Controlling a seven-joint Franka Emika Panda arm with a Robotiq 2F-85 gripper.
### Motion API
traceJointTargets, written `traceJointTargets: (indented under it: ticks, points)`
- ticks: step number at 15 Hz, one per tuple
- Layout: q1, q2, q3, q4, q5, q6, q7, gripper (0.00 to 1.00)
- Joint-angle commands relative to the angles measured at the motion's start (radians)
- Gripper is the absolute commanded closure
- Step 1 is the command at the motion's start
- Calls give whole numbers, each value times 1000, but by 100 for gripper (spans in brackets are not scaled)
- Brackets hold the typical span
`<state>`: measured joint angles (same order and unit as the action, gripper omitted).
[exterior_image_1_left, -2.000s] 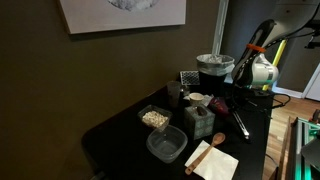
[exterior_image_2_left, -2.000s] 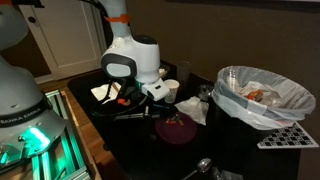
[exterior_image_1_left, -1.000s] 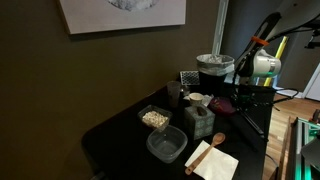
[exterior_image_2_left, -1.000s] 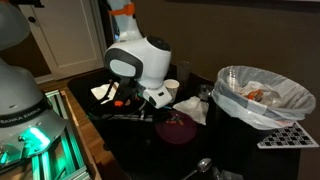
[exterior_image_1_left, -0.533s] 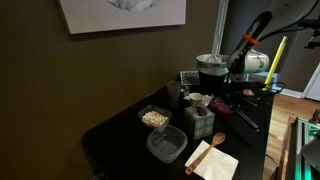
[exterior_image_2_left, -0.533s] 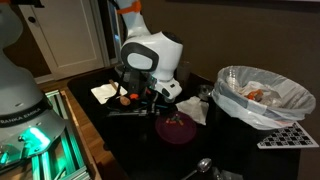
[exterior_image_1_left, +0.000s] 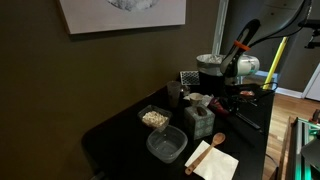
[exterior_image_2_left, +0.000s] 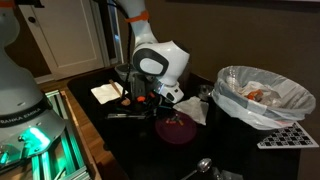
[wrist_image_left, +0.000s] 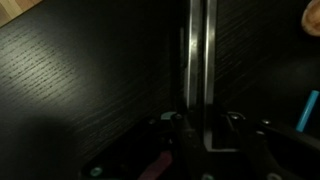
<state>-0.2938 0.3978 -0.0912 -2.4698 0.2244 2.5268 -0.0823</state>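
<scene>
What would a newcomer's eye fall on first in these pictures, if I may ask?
Most likely the white robot arm bent over the dark table, its pincer shut on what look like long metal tongs in the wrist view. Next comes the bin lined with a white bag beside the arm, then the clear plastic tub towards the table's near end.
</scene>
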Motion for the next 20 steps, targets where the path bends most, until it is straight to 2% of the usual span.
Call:
traceJointTargets:
  ticks: [1,7,9,13,14,15,20]
  points:
    - [25,41,-36,53,-36,-52,24,83]
    - [29,71,-50,91,-48,-64,29,74]
    - [32,79,-52,100,-51,-65,30,66]
    - [37,91,-52,113,-57,-68,35,60]
    - [36,94,-52,117,-58,-70,35,55]
    - [37,97,-52,120,-59,-73,36,59]
    - [37,111,-53,134,-64,-89,41,56]
